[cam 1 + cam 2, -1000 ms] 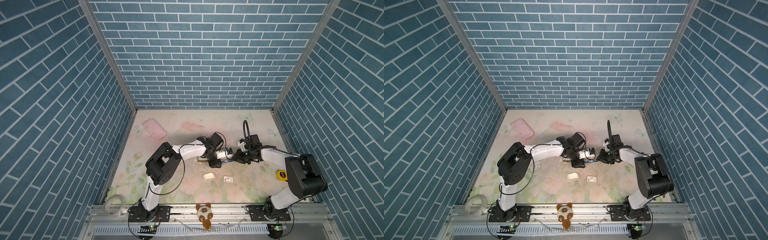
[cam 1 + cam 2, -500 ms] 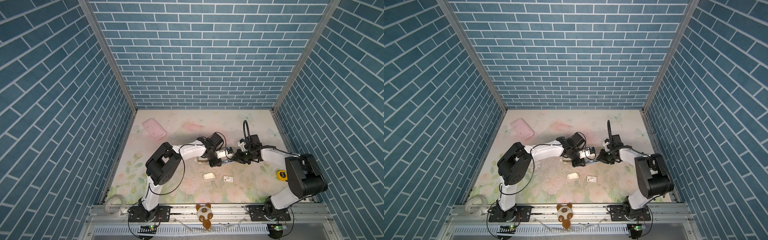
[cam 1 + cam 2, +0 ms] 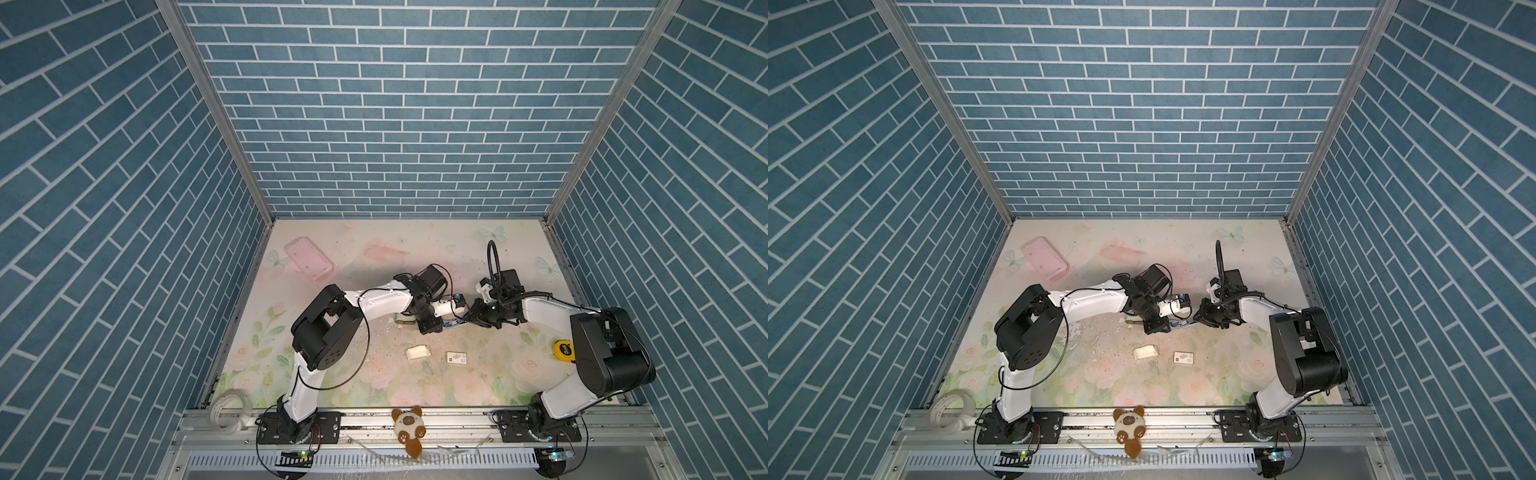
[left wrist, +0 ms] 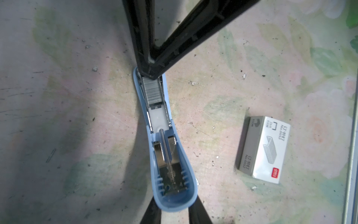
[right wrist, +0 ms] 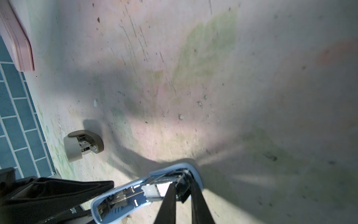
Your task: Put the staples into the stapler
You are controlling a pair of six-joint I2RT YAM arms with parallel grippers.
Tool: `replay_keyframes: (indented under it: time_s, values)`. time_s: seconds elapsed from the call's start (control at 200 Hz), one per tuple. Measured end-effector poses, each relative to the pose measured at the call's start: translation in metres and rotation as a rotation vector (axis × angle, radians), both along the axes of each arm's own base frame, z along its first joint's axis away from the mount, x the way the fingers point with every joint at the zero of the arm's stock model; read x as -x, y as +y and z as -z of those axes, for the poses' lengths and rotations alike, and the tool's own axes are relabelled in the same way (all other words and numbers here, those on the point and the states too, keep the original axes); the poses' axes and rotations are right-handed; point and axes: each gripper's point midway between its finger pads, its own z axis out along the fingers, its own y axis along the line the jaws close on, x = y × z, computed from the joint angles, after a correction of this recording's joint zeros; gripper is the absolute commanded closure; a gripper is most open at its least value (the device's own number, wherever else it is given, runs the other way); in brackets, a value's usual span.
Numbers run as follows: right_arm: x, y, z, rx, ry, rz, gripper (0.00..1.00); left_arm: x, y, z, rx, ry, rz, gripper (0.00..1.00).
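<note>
Overlapping staples (image 4: 153,91) — right gripper (image 4: 150,74), stapler (image 4: 170,170) in cropped left gripper (image 4: 174,205)

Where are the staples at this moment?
In the left wrist view, the staples lie in the open channel of the blue stapler, at the shut tips of the right gripper.

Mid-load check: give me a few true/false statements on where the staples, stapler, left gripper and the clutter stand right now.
1. A strip of staples lies in the channel of the open blue stapler. True.
2. The white sleeve lies clear of the stapler, not touching it. True.
3. The left gripper hangs open. False: it is shut on the stapler's rounded rear end.
4. The pink case lies between the grippers. False: it lies back left, near the wall.
5. The yellow tape measure sits by the left arm's base. False: it lies beside the right arm.
</note>
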Motion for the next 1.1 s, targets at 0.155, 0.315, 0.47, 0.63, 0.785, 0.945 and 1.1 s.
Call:
replay_keyframes:
  time_s: [0.155,0.315,0.47,0.63,0.785,0.945,1.1]
  values:
    - [0.0,0.0,0.0,-0.005,-0.003,0.009,0.84,-0.001,-0.005,-0.007,0.019,0.006,-0.005,0.74]
    - [0.001,0.001,0.0,-0.013,-0.002,0.017,0.84,-0.006,-0.014,-0.018,0.051,-0.003,-0.008,0.74]
    - [0.002,0.002,0.0,-0.022,0.0,0.014,0.84,-0.007,-0.02,-0.021,0.065,-0.006,-0.008,0.73]
    - [0.003,0.003,0.0,-0.034,0.006,0.018,0.84,-0.008,-0.024,-0.016,0.058,-0.003,-0.009,0.73]
    - [0.005,0.005,0.0,-0.051,0.015,0.02,0.84,-0.008,-0.024,-0.014,0.053,-0.001,-0.012,0.72]
    - [0.007,0.007,0.0,-0.067,0.023,0.022,0.84,-0.011,-0.028,-0.018,0.062,-0.007,-0.012,0.72]
    - [0.01,0.009,0.0,-0.08,0.033,0.022,0.84,-0.013,-0.032,-0.019,0.067,-0.01,-0.011,0.71]
